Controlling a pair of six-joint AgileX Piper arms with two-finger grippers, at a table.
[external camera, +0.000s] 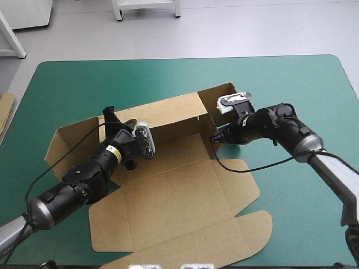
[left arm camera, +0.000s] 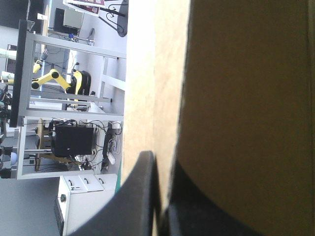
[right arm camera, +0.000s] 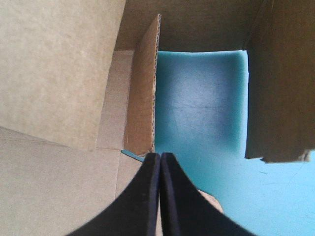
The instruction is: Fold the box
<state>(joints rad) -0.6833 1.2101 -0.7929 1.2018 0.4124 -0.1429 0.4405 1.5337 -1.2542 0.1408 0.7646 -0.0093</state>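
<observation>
Brown board makes up the box (external camera: 185, 207), which is found near the middle of the table (external camera: 291, 84), resting on the teal-green cover (external camera: 84, 84) and only partly set up. The floor panel and the near flaps are laid flat. The back wall (external camera: 174, 112) is raised along the far side, with an end flap standing at each end of it. The left gripper (external camera: 112, 116) is placed at the left part of the back wall, by its top edge. In the left wrist view its black fingers (left arm camera: 140, 196) are seen all but closed, one on each face of a board sheet, so the board is clamped between them. The right gripper (external camera: 215, 137) is placed low at the right end of the back wall, at the corner where the end flap meets the floor panel. In the right wrist view its fingers are pressed together into a single point, and the tip is set against the near end of an upright flap's cut edge. Bare cover is seen just ahead of that tip, between the upright flap and another board panel. An edge of spare board (external camera: 4, 112) is noted at the table's left edge.
</observation>
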